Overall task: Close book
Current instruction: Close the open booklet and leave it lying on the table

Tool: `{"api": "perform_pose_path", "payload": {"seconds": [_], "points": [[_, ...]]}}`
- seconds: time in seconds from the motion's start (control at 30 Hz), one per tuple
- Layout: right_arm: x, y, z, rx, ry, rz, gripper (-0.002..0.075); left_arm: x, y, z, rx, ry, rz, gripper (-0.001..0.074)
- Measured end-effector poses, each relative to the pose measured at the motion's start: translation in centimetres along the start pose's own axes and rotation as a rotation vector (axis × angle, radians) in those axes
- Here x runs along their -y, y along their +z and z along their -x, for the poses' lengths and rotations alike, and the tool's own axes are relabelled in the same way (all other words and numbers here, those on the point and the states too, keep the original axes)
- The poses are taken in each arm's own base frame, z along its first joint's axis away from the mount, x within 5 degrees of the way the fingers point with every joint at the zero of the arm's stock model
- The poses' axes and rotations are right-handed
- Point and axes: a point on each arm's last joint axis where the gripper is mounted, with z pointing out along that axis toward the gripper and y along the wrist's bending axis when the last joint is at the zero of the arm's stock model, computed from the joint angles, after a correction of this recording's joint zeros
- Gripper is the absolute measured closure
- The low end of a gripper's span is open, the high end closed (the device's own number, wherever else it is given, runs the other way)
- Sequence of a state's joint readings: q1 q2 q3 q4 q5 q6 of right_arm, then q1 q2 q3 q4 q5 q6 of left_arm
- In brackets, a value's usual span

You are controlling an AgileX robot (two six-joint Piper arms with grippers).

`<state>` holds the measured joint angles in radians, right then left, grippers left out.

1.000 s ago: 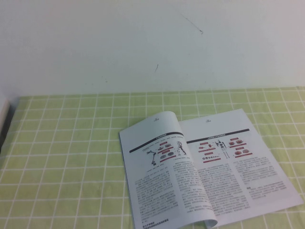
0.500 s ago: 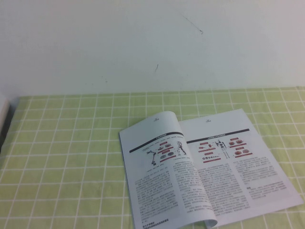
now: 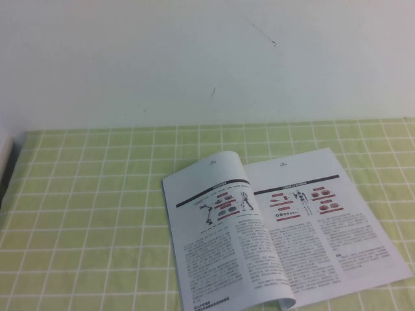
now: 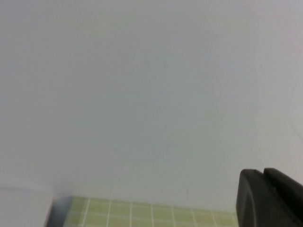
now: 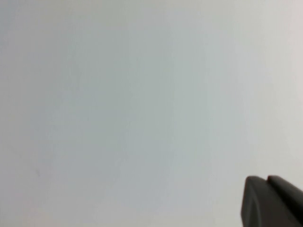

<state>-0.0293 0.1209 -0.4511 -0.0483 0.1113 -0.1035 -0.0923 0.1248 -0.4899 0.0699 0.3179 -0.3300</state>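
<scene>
An open book lies on the green checked tablecloth, right of the middle and near the front edge in the high view. Its printed pages face up, and the left page bows upward near the spine. Neither arm appears in the high view. The left gripper shows only as two dark fingertips pressed together, raised and facing the white wall above a strip of the cloth. The right gripper looks the same, its tips together against the bare wall. Both are empty and far from the book.
A white wall rises behind the table. A pale object stands at the table's far left edge, seen too as a white object in the left wrist view. Cloth lies bare left of the book.
</scene>
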Motion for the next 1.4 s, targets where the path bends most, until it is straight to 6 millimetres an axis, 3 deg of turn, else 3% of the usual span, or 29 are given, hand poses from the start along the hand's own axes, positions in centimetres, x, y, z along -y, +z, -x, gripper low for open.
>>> {"api": "perform_pose_path", "payload": {"seconds": [0.13, 0.3, 0.63, 0.97, 1.2, 1.4], "points": [[-0.1, 3.0, -1.0, -0.33, -0.049, 0.043, 0.0729, 0.2, 2.2, 0.5, -0.129, 0.115, 0.032, 0.0738], [-0.7, 6.9, -3.8, -0.68, -0.111, 0.153, 0.0729, 0.1, 5.6, -1.0, -0.311, 0.225, 0.026, 0.0738], [-3.4, 12.9, -10.6, -1.032, -0.098, 0.451, 0.0729, 1.4, 13.0, -7.4, -0.865, 0.078, -0.165, 0.0738], [-5.9, 19.7, -17.2, -1.237, -0.015, 0.625, 0.0729, 3.5, 18.8, -9.8, -1.009, -0.007, -0.311, 0.0738], [-10.8, 21.1, -21.7, -1.32, -0.076, 0.783, 0.0729, 6.8, 20.1, -13.7, -1.067, 0.048, -0.373, 0.0738], [-11.9, 21.3, -25.1, -1.391, -0.084, 0.791, 0.0729, 7.5, 21.2, -17.1, -1.105, 0.056, -0.321, 0.0738]]}}
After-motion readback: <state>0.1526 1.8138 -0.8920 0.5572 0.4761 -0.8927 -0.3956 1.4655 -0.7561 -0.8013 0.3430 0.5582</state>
